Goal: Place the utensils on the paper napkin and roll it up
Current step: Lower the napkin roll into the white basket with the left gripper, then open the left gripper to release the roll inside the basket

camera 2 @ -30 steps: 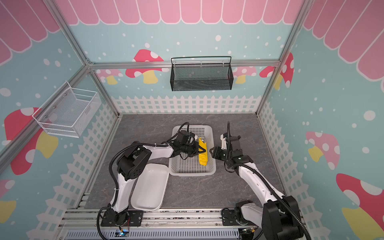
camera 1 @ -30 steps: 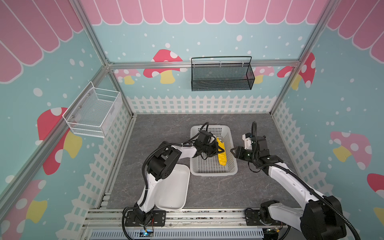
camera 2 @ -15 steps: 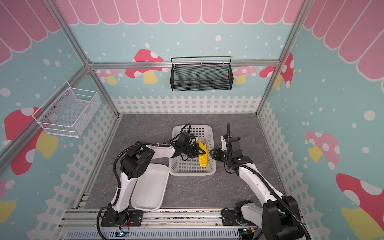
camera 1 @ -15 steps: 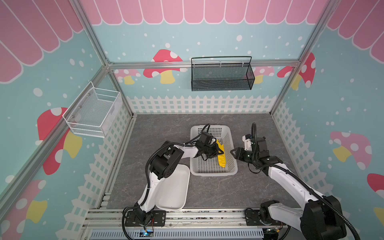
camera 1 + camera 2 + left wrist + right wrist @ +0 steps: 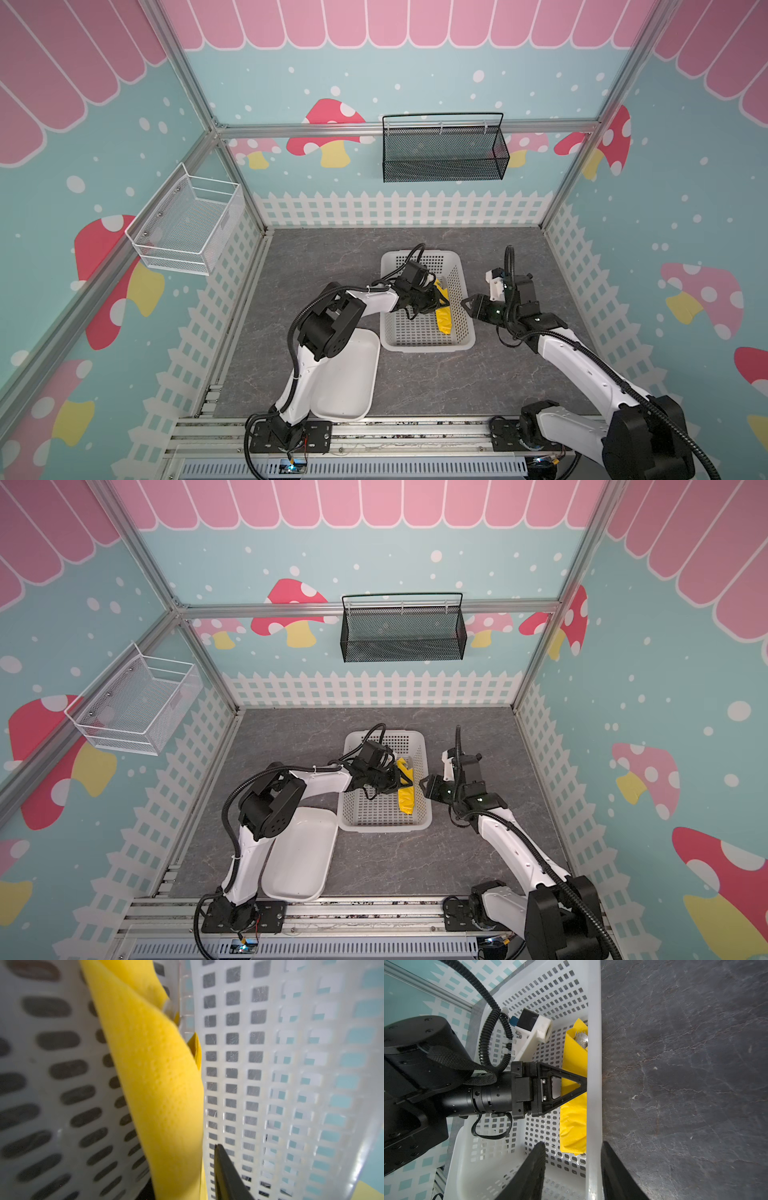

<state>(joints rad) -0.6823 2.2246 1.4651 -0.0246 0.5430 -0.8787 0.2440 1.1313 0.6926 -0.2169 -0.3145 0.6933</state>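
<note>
The paper napkin (image 5: 441, 311) (image 5: 405, 791) is a yellow roll lying inside the white perforated basket (image 5: 428, 348) along its right wall. The utensils are wrapped in it. Only silver tips (image 5: 581, 1040) poke out of the far end. My left gripper (image 5: 434, 297) (image 5: 397, 779) reaches into the basket with its jaws parted around the roll's middle. Its right finger (image 5: 226, 1167) stands just off the paper (image 5: 155, 1084); the left finger is partly hidden behind the roll. My right gripper (image 5: 572, 1145) (image 5: 467, 301) is open and straddles the basket's right wall (image 5: 593, 1064).
A white oblong tray (image 5: 345, 382) lies at the front left, under my left arm. A black mesh basket (image 5: 442, 151) hangs on the back wall and a white wire basket (image 5: 187, 226) on the left wall. Dark grey tabletop (image 5: 675, 1084) lies right of the basket.
My left gripper's jaws have opened off the napkin roll, which stays against the basket's right wall. The right arm has barely moved.
</note>
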